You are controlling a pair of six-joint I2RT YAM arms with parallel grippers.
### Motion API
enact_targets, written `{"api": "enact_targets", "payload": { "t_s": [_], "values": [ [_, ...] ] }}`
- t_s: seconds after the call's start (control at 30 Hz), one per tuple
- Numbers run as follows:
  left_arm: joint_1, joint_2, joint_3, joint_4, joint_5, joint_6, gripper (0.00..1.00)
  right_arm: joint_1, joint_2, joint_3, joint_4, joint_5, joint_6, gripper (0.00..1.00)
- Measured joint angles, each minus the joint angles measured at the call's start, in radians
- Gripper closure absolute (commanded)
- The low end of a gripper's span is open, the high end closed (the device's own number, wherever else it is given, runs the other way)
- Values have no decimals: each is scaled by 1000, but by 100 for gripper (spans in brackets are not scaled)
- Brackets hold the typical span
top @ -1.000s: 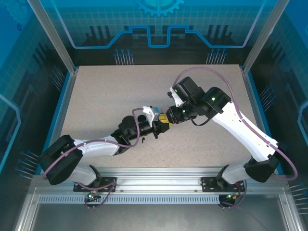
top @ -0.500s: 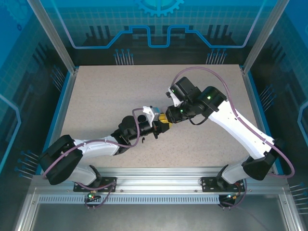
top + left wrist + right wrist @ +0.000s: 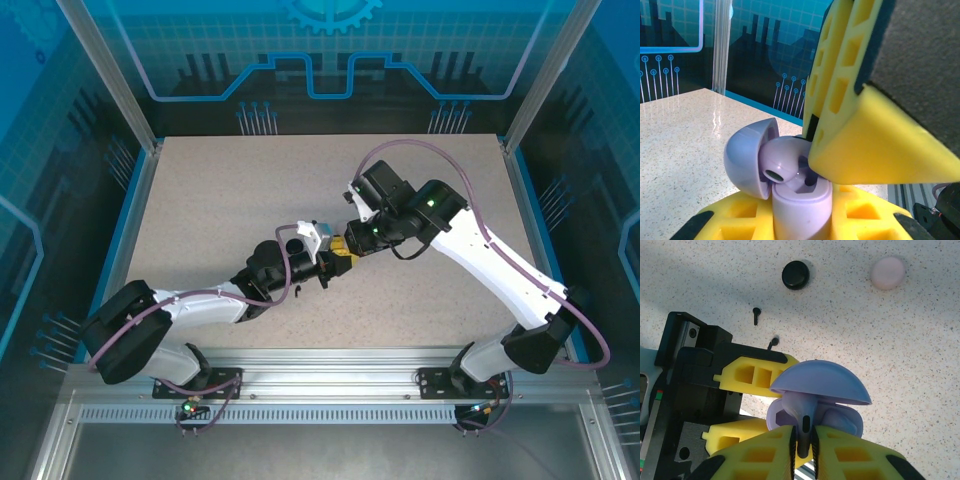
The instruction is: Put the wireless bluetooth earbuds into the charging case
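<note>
The right gripper [image 3: 802, 442] pinches 1 lilac earbud [image 3: 798, 407], stem up, directly over the open lilac case [image 3: 846, 422] clamped by the left gripper [image 3: 802, 222].

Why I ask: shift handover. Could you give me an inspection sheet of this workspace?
Surface: speckled beige tabletop.
Job's things: lilac round charging case, lid open; lilac stemmed earbud at its socket; two black stemmed earbuds loose on the tabletop.
Clutter: black round case and pale pink round case, apart.
Claws: left claw shut on the lilac case's base; right claw shut on the lilac earbud's stem.
Cables: purple cables loop along both arms.
Surroundings: blue-lit enclosure panels, aluminium frame.
</note>
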Motion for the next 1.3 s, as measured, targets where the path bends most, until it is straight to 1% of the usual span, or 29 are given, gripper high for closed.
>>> {"api": "enact_targets", "payload": {
  "t_s": [0.27, 0.63, 0.8, 1.0, 1.3],
  "values": [
    [0, 0, 0, -18, 0, 0, 97, -11, -39, -64, 56, -14, 0, 86],
    [0, -2, 0, 12, 0, -1, 97, -42, -228, -257, 265, -59, -9, 86],
    [0, -2, 0, 19, 0, -1, 97, -42, -280, -327, 384, -64, -18, 86],
    [0, -2, 0, 20, 0, -2, 97, -42, -293, -372, 464, -74, -28, 86],
    [0, -2, 0, 21, 0, -5, 97, -42, -292, -374, 474, -76, -35, 85]
  ]
}}
